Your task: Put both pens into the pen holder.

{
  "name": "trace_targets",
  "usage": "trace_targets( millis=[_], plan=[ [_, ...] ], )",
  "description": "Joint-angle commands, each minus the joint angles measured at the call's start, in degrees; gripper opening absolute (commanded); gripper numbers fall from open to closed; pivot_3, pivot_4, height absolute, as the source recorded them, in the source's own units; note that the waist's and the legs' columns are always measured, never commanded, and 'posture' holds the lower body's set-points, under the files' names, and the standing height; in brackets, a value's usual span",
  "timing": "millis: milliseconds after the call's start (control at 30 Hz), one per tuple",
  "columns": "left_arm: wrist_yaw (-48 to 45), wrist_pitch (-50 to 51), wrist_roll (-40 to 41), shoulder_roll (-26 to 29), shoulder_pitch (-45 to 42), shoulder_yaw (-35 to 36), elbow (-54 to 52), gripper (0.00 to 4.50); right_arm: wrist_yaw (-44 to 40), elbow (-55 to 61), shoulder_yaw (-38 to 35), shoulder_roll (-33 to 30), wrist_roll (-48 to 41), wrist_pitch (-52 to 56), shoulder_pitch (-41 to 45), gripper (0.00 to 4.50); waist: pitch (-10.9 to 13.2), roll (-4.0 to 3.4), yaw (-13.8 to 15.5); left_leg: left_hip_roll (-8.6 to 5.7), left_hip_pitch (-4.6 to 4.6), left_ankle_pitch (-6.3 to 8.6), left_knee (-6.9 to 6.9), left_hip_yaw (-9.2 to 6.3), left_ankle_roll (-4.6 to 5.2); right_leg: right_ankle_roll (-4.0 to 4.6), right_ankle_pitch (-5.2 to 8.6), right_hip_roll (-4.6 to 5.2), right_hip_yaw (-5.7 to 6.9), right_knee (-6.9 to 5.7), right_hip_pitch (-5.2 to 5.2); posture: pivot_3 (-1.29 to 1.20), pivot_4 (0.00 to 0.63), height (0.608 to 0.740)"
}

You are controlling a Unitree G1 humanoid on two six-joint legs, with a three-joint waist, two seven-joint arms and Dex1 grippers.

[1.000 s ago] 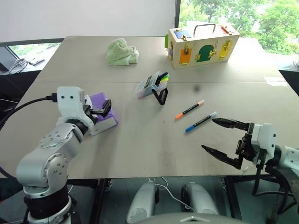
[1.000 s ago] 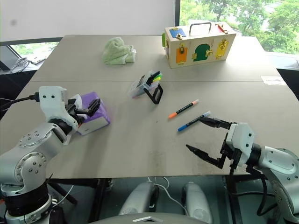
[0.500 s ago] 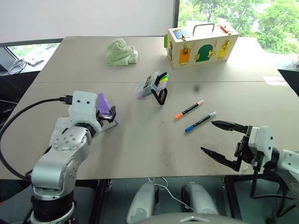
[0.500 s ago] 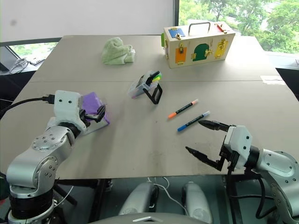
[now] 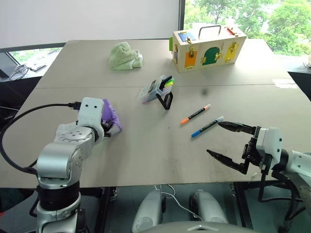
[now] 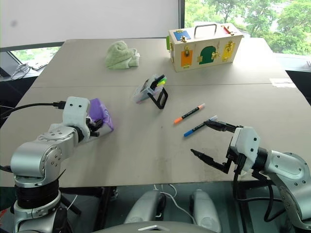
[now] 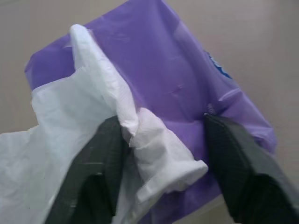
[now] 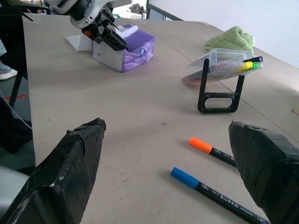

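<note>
Lying just beyond right claw: pens

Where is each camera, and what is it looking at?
Head eyes: look down over the table; both arms show.
Left wrist: sits behind the left gripper, fingers around white tissue on a purple tissue pack.
Right wrist: looks between the open right gripper at two pens, pen holder.
Shared: tissue pack, pens.

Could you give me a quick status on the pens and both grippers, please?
Right gripper open, hovering just short of blue pen. Left gripper closing on tissue from purple pack. Orange pen also on table; pen holder unobstructed.
</note>
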State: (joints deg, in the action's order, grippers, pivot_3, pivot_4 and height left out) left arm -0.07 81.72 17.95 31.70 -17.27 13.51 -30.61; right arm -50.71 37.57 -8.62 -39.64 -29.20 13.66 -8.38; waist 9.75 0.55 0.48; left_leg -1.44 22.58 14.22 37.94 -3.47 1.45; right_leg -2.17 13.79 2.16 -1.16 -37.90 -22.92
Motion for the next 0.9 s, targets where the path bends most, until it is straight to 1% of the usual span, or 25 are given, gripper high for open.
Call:
trace_targets(
  millis=[33,67,167,233,333,400,467,500,567,600,667,700,767,800,833,900],
  plan=[
    [-0.7,2.0,-1.5,-1.6,2.4,3.2,3.1,0.50,0.7,1.9,-0.2,-0.6,0.2,-0.1,0.2,4.50,-0.1,-0.13,0.0,0.00,-0.01,0.00,-0.02,0.01,0.00,0.00,0.00,0.00,-0.02,0.00,0.00,0.00,0.150,0.740],
    [-0.3,0.8,-1.9,-2.5,2.5,4.8,2.4,0.04,0.8,2.0,-0.1,-0.5,0.2,0.0,0.2,4.50,-0.1,-0.15,-0.1,0.00,-0.03,0.00,-0.04,0.04,0.00,0.00,0.00,0.00,-0.05,0.00,0.00,0.00,0.150,0.740],
    [2.8,-2.2,-5.5,-2.1,2.0,7.0,0.5,0.04,1.2,1.9,0.4,-0.4,0.3,0.1,0.6,4.50,-0.1,-0.14,-0.3,0.01,-0.06,0.00,-0.09,0.09,0.00,0.02,-0.01,0.00,-0.11,0.01,0.00,0.00,0.150,0.740],
    [6.2,-4.6,-9.6,0.3,1.2,8.5,1.4,0.04,1.3,1.4,0.9,-0.3,0.5,0.0,1.0,4.50,0.0,-0.07,-0.7,0.01,-0.06,0.00,-0.11,0.08,-0.01,0.02,-0.02,0.00,-0.12,0.00,-0.01,0.00,0.150,0.740],
    [7.5,-6.6,-13.1,3.7,-0.2,11.2,5.8,0.04,1.4,0.9,1.5,0.0,0.6,-0.3,1.6,4.50,0.1,0.15,-1.2,0.05,-0.02,-0.01,-0.18,0.06,-0.01,0.03,-0.03,-0.06,-0.12,0.00,-0.10,0.00,0.150,0.740],
    [6.9,-8.6,-14.7,7.8,-2.3,11.9,11.7,0.04,1.6,0.4,2.2,0.2,0.8,-0.4,2.7,4.50,0.2,0.27,-1.0,0.04,0.12,-0.02,-0.20,0.03,-0.03,0.04,-0.04,-0.07,-0.08,0.01,-0.23,0.00,0.150,0.740],
    [4.2,-10.4,-13.0,8.9,-5.0,14.1,17.9,0.04,1.7,0.0,2.5,0.4,0.7,-0.2,3.6,4.50,0.3,0.47,-0.6,-0.02,0.19,-0.04,-0.20,0.01,-0.06,0.04,-0.04,-0.02,-0.05,0.02,-0.26,0.00,0.150,0.740],
    [2.1,-13.0,-11.3,8.4,-5.5,15.9,21.4,0.04,1.7,-0.1,2.8,0.4,0.7,-0.1,4.2,4.50,0.3,0.49,-0.3,-0.04,0.20,-0.04,-0.20,-0.01,-0.06,0.04,-0.04,0.03,-0.02,0.04,-0.26,0.00,0.150,0.740],
    [-5.0,-13.4,-5.2,6.5,-6.1,20.6,25.3,0.04,1.8,-0.3,3.1,0.3,0.9,-0.1,4.7,4.50,0.3,0.49,0.1,-0.15,0.21,-0.04,-0.20,0.00,-0.07,0.03,-0.04,0.15,0.07,0.07,-0.25,0.00,0.150,0.740],
    [-5.1,-14.3,-4.9,6.2,-5.9,22.4,26.3,0.04,1.8,-0.3,3.1,0.3,0.8,0.1,4.9,4.50,0.3,0.49,0.2,-0.19,0.21,-0.05,-0.22,0.02,-0.08,0.02,-0.04,0.23,0.07,0.07,-0.25,0.00,0.150,0.740],
    [-6.2,-15.3,-4.7,6.6,-4.8,23.7,27.9,0.70,2.0,-0.2,3.0,0.2,0.8,0.2,5.1,4.50,0.3,0.63,0.3,-0.26,0.27,-0.12,-0.24,-0.06,-0.20,0.02,-0.04,0.34,0.09,0.09,-0.27,0.00,0.150,0.740],
    [-6.8,-15.7,-4.1,6.5,-4.7,24.6,28.0,0.93,2.1,0.0,2.7,0.0,0.6,0.4,5.0,4.50,0.3,0.72,0.3,-0.26,0.31,-0.15,-0.25,-0.09,-0.25,0.02,-0.04,0.36,0.12,0.09,-0.28,0.00,0.150,0.740],
    [-9.7,-16.4,-1.9,6.5,-4.3,25.0,26.5,1.94,2.4,0.4,2.4,-0.2,0.6,0.7,4.6,4.50,0.3,0.71,0.3,-0.27,0.29,-0.15,-0.44,-0.09,-0.26,0.03,-0.04,0.40,0.09,0.09,-0.34,0.00,0.150,0.740],
    [-10.8,-16.6,-1.1,6.5,-4.0,25.3,25.7,2.29,2.6,0.5,2.4,-0.2,0.9,0.9,4.3,4.50,0.3,0.71,0.4,-0.28,0.29,-0.16,-0.49,-0.09,-0.26,0.03,-0.04,0.41,0.09,0.08,-0.37,0.00,0.150,0.740],
    [-12.0,-16.9,-0.4,6.8,-3.3,25.3,25.0,2.74,2.9,0.5,2.5,-0.2,1.3,1.0,4.0,4.50,0.3,0.72,0.4,-0.27,0.29,-0.15,-0.50,-0.11,-0.25,0.04,-0.04,0.40,0.10,0.07,-0.38,0.00,0.150,0.740],
    [-15.0,-16.3,2.9,6.8,-3.3,27.0,23.2,2.74,3.6,0.3,2.6,0.1,1.6,1.2,3.5,4.50,0.3,0.72,0.4,-0.27,0.29,-0.13,-0.51,-0.11,-0.23,0.04,-0.04,0.41,0.10,0.08,-0.38,0.00,0.150,0.740]
  ],
)
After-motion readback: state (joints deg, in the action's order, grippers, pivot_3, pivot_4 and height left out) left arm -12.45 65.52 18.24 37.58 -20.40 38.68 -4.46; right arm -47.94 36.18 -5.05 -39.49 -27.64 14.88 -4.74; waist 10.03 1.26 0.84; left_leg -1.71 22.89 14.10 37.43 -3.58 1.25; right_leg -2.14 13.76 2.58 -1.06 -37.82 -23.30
